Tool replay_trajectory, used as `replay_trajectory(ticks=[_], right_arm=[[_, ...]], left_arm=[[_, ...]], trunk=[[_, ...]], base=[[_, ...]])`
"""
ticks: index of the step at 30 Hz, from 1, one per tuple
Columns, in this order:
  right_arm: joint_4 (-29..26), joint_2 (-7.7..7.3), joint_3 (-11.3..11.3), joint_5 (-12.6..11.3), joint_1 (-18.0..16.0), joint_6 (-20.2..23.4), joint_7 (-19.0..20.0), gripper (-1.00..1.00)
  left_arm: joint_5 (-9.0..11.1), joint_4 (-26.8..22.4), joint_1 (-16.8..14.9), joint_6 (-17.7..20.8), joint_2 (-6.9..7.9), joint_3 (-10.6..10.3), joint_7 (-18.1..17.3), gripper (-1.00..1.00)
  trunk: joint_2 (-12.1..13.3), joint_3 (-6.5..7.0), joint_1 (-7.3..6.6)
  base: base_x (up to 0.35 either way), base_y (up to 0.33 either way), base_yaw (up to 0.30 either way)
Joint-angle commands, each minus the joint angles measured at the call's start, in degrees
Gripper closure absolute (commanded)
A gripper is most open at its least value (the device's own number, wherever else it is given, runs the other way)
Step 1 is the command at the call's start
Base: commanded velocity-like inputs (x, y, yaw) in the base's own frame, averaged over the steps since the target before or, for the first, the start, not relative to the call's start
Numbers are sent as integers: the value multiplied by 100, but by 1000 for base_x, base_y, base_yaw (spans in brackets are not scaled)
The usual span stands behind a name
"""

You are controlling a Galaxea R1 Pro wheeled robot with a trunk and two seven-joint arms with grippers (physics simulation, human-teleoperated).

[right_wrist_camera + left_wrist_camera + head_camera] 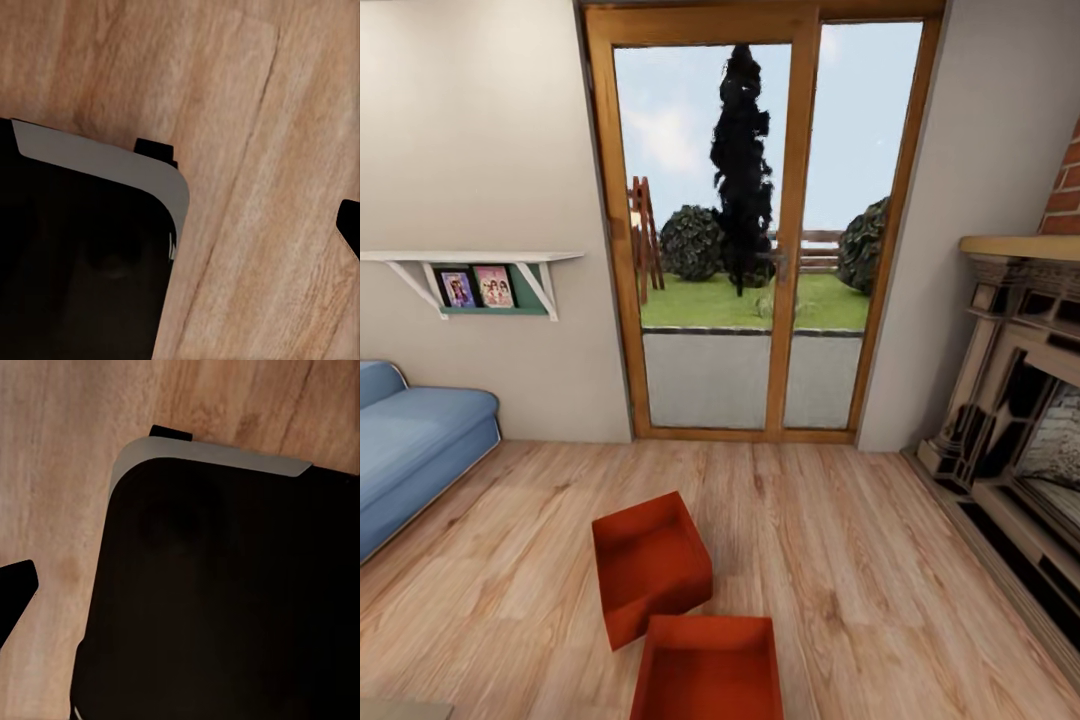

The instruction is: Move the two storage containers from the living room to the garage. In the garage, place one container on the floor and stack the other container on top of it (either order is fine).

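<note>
Two red-orange open-top storage containers lie on the light wood plank floor (pixel 880 560) of the living room. The farther container (pixel 650 565) sits turned at an angle. The nearer container (pixel 708 668) is cut off by the head view's lower edge, and its far left corner is close to the other one. Both are empty. One dark fingertip (pixel 16 589) of my left gripper shows at the rim of the left wrist view, over bare wood. A fingertip (pixel 349 225) of my right gripper shows likewise, far from the view's middle. Nothing is held.
A blue sofa (pixel 415 440) stands at the left. A wood-framed glass door (pixel 750 230) is straight ahead, and a fireplace (pixel 1020 420) lines the right wall. A white shelf (pixel 475 262) with photos hangs at the left. My black base (pixel 225 600) fills much of both wrist views.
</note>
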Motion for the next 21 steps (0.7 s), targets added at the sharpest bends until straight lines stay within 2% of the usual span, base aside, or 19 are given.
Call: replay_trajectory(ticks=[1, 7, 14, 21], right_arm=[[18, 5, 49, -58, -6, -34, -3, -100], [18, 5, 49, -64, -6, -33, -3, -100], [18, 2, 49, -65, -6, -32, -3, -100], [18, 2, 49, -65, -6, -33, -3, -100]], left_arm=[[24, -7, -1, -13, -1, 31, -1, -100], [47, -33, -1, -14, -1, 59, 1, -100], [59, -43, -1, -7, -1, 73, 16, -100], [60, -44, -1, -7, -1, 68, 8, -100]], trunk=[[-3, -5, 1], [-3, -5, 1], [-3, -5, 1], [-3, -5, 1]], base=[[50, 0, 0], [7, 15, 0], [-83, 154, 0], [-18, 26, 0]])
